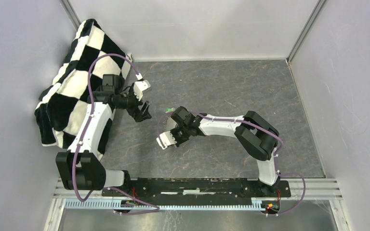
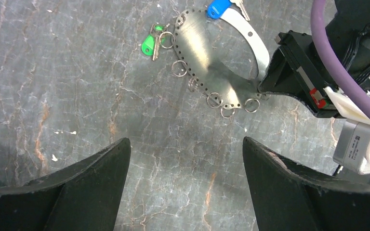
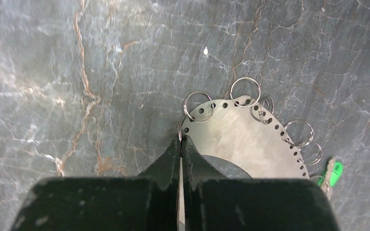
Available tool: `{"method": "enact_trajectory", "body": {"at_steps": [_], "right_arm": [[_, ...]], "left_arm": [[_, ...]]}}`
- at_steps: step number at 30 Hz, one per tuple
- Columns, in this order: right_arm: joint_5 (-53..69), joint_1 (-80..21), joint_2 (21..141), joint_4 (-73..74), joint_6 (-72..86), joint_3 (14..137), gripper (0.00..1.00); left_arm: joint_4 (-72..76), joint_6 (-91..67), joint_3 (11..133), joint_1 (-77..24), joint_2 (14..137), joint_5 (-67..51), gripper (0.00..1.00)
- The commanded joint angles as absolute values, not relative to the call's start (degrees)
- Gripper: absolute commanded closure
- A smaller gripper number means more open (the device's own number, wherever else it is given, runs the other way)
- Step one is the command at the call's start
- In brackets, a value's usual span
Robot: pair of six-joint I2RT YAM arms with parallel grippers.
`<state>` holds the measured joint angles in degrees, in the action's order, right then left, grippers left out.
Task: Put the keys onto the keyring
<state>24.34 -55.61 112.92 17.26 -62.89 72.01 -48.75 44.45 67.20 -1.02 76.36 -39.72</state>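
The keyring (image 2: pixel 200 45) is a flat, crescent-shaped metal plate with holes along its edge and several small split rings. It lies on the grey marbled table. The green-headed key (image 2: pixel 148 44) lies at its left tip on a small ring, and the blue-headed key (image 2: pixel 218 8) rests at its top end. My right gripper (image 3: pixel 180 139) is shut on the plate's edge, seen from the left wrist as black fingers (image 2: pixel 270 79) at the plate's right end. The green key (image 3: pixel 336 173) peeks in at the right. My left gripper (image 2: pixel 185 140) hovers open, short of the plate, holding nothing.
A black-and-white checkered cloth (image 1: pixel 77 82) is bunched against the left wall behind the left arm. Grey walls enclose the table on three sides. From above, the right gripper (image 1: pixel 176 119) and left gripper (image 1: pixel 143 111) stand close together at centre left.
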Motion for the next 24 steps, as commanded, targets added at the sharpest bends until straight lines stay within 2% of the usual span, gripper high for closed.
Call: {"method": "enact_trajectory", "body": {"at_steps": [1,10,19,24], "right_arm": [[30.1,-56.2,109.0,12.7,-52.5,71.0,1.0],[37.0,-55.4,100.3,3.3,-38.0,67.5,1.0],[34.5,-55.4,94.4,-9.5,-17.1,63.6,1.0],[33.2,-55.4,91.2,-10.9,-8.7,64.1,1.0]], "left_arm": [[-53.7,48.1,69.4,-0.6,74.9,-40.6,0.09],[-69.2,64.7,65.4,-0.6,67.4,-45.0,0.13],[-71.7,67.1,60.3,-0.7,53.1,-53.7,0.25],[-71.5,67.0,58.9,-0.7,48.1,-56.6,0.26]]}}
